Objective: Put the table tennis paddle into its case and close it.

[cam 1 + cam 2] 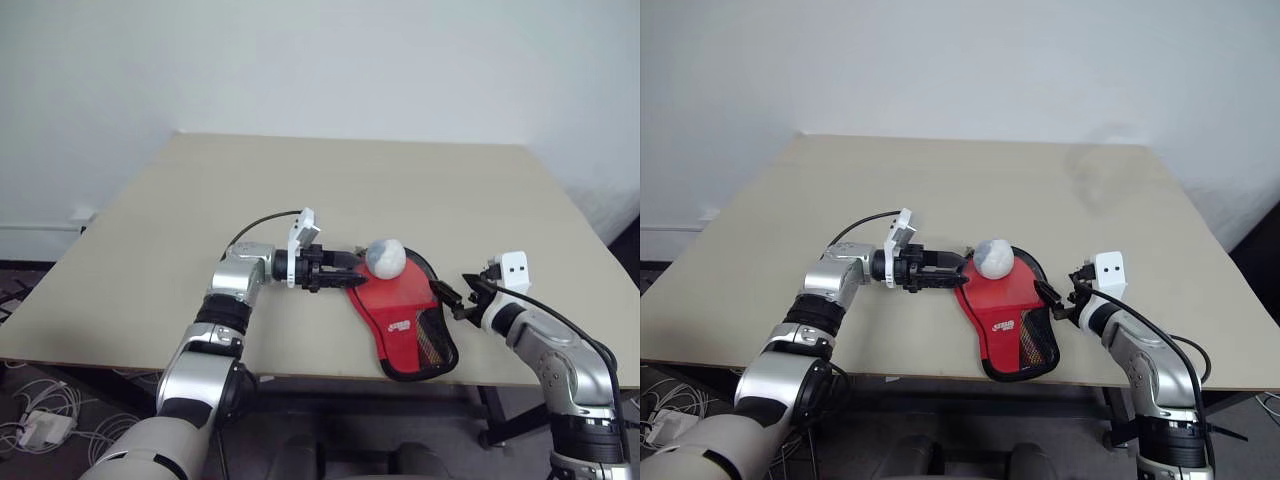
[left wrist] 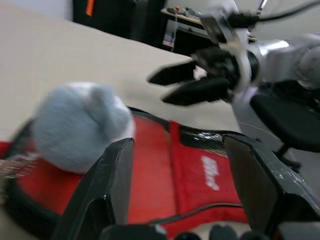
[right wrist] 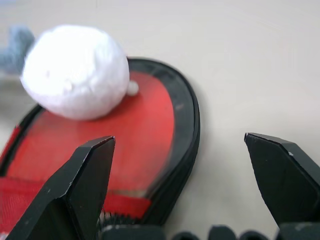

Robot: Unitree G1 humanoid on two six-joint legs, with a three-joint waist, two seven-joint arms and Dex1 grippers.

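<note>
From the head cameras, the case lies red side up near the front edge of the beige table, its mesh pocket toward that edge, with a pale grey ball-like lump resting on its rounded far end. The left gripper points sideways at the case's left edge, just beside the lump; the right gripper hangs just off the case's right rim, touching nothing.

In the left wrist view, two black fingers stand wide apart and empty over the red cover, its white logo between them and the lump to one side. Whether the paddle is inside cannot be told from here.

The right wrist view has the fingers spread wide and holding nothing, with the case's black-trimmed rim and the lump ahead.
</note>
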